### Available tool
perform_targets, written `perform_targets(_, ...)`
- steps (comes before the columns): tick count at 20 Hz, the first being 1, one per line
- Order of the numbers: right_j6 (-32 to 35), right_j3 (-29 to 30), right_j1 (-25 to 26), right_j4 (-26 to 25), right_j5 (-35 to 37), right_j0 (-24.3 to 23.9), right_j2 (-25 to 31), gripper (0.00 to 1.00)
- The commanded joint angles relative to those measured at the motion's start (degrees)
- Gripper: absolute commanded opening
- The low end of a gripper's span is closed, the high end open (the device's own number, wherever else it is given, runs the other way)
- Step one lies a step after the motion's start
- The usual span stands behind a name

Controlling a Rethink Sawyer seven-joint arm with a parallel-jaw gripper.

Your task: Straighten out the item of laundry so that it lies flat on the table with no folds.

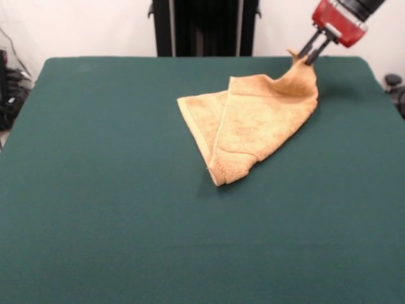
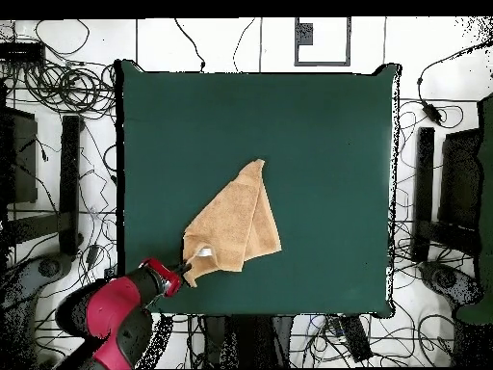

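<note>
Green cloth covers the big table [image 1: 114,209], and the tan-orange towel [image 1: 253,126] lies on it, folded over itself. One corner is lifted up off the table, pinched tight in the hand [image 1: 311,58]. From the hand, the rest of the towel spreads down and away. A small white tag [image 2: 204,252] shows just beside the hand.
</note>
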Motion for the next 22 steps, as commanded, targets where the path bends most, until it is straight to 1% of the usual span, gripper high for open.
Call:
perform_targets(1,16.58,-10.76,1.49,0.43,9.44,-1.78,1.95,0.0)
perform_targets(3,14.55,-11.75,0.28,-0.18,7.66,-3.41,3.82,0.0)
perform_targets(5,15.17,-13.4,0.53,0.09,6.9,-4.01,4.35,0.0)
perform_targets(7,16.81,-16.37,2.26,-0.45,9.79,-3.95,2.76,0.0)
perform_targets(10,18.49,-19.08,3.84,-0.66,12.25,-4.1,1.48,0.0)
perform_targets(11,18.84,-19.63,3.78,-0.27,12.38,-4.64,2.03,0.0)
perform_targets(12,20.05,-21.27,5.11,-0.46,14.26,-4.47,0.55,0.0)
perform_targets(14,20.99,-22.69,5.98,-0.4,15.84,-4.65,-0.23,0.0)
perform_targets(15,22.33,-23.7,6.49,0.02,17.08,-4.96,-0.51,0.0)
perform_targets(18,26.68,-28.08,9.06,0.11,23.7,-5.25,-3.24,0.0)
perform_targets(22,29.9,-31.2,10.89,0.81,26.63,-5.45,-4.8,0.0)
